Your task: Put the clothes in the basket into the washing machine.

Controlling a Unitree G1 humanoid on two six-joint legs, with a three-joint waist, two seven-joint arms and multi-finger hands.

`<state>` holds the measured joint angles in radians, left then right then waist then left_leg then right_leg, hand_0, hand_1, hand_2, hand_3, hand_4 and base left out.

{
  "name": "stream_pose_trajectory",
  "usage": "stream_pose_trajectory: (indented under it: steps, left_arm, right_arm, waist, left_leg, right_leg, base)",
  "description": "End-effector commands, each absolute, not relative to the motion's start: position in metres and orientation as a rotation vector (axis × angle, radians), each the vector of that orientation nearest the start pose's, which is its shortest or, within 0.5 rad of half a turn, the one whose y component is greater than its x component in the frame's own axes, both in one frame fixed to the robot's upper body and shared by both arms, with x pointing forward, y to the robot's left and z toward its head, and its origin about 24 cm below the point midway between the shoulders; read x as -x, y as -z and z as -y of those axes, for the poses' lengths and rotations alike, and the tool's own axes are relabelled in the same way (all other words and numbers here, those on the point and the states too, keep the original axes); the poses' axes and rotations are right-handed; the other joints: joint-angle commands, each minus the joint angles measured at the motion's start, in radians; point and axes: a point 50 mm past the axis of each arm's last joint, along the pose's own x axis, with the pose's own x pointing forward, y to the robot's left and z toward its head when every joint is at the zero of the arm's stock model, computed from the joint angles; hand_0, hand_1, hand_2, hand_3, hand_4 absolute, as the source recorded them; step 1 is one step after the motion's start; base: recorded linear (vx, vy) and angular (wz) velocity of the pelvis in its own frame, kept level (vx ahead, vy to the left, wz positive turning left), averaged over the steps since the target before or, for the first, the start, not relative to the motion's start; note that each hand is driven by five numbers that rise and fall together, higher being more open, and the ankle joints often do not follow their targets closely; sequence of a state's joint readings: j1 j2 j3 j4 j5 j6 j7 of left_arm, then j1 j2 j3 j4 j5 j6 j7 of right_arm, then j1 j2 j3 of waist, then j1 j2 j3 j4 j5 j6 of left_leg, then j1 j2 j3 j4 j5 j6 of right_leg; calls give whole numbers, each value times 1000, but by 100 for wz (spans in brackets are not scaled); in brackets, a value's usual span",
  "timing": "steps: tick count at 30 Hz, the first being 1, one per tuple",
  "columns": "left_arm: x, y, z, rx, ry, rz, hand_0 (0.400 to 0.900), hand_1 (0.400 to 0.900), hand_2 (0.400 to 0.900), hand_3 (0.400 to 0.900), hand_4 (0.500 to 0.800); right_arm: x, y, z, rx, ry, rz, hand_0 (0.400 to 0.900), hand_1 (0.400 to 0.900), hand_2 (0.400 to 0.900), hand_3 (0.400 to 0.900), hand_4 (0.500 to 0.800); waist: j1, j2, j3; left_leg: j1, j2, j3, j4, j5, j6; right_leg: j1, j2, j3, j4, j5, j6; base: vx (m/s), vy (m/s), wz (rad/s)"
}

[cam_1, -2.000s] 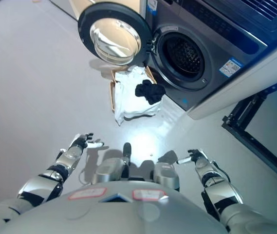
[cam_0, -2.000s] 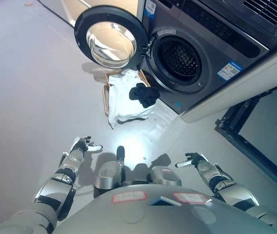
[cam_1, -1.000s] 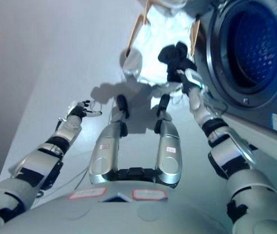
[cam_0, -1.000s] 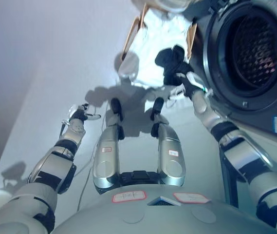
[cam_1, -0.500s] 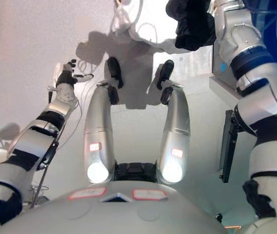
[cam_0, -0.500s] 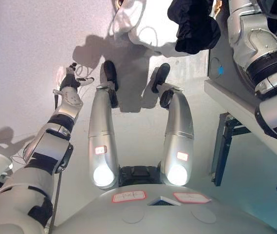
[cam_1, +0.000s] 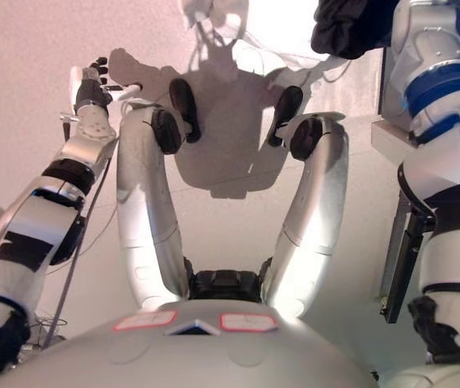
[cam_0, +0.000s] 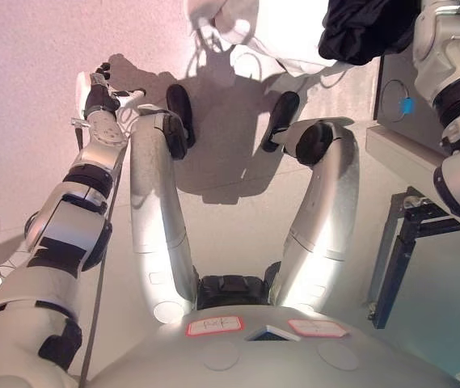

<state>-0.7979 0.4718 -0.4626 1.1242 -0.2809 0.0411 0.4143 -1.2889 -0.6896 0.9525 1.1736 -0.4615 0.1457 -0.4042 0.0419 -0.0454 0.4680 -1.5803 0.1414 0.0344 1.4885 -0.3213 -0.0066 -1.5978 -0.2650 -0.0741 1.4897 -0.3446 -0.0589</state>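
A black garment (cam_0: 365,29) hangs at the top right, right beside my right forearm (cam_0: 449,48). The forearm runs up past the top edge, so my right hand does not show. White clothes (cam_0: 274,31) of the basket hang over its edge at the top middle; the basket itself is cut off. The washing machine's lower front corner (cam_0: 398,90) shows at the right, just below the black garment. My left hand (cam_0: 99,86) is open and empty at the upper left above the floor, far from the clothes; it also shows in the right eye view (cam_1: 90,81).
A dark metal frame (cam_0: 406,252) stands on the floor at the right, beside the machine's light base (cam_0: 391,158). Pale floor (cam_0: 27,137) spreads to the left.
The camera has tilted and the whole picture shifted. The black garment now sits further right at the top edge, closer to the machine's front. My left hand stays open out to the left.
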Motion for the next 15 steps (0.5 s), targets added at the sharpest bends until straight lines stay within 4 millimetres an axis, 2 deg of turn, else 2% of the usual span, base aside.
stream_pose_trajectory:
  steps: [1, 4, 7, 15]
  left_arm:
    - [-348, -47, -286, -567, -537, -381, 900, 900, 900, 900, 800]
    - [-356, -64, -290, -548, -558, -351, 900, 900, 900, 900, 800]
    - [-356, -70, -298, -547, -587, -349, 900, 900, 900, 900, 800]
    - [-352, -70, -307, -542, -582, -354, 900, 900, 900, 900, 800]
  right_arm:
    - [-402, -222, 286, 1745, 508, -33, 900, 900, 900, 900, 800]
    - [-402, -219, 290, 1723, 496, -84, 900, 900, 900, 900, 800]
    - [-403, -218, 288, 1677, 478, -96, 900, 900, 900, 900, 800]
    - [-406, -197, 276, 1614, 301, -153, 900, 900, 900, 900, 800]
  waist:
    - [-15, 36, -43]
    - [-6, 29, 2]
    - [0, 18, 12]
    - [1, 4, -58]
  left_leg:
    - [11, 6, -30, 80, -102, -51]
    - [10, 20, -30, 163, -142, -49]
    - [10, 18, -36, 190, -155, -46]
    - [11, -5, -58, 145, -137, -54]
  right_leg:
    - [28, -5, -1, 101, -70, 80]
    - [28, -11, 6, 181, -108, 72]
    - [28, -10, 7, 216, -127, 64]
    - [28, 7, -4, 164, -104, 67]
  base:
    - [-13, 6, -8]
    - [-7, -10, -8]
    - [18, -2, -5]
    - [38, -15, 2]
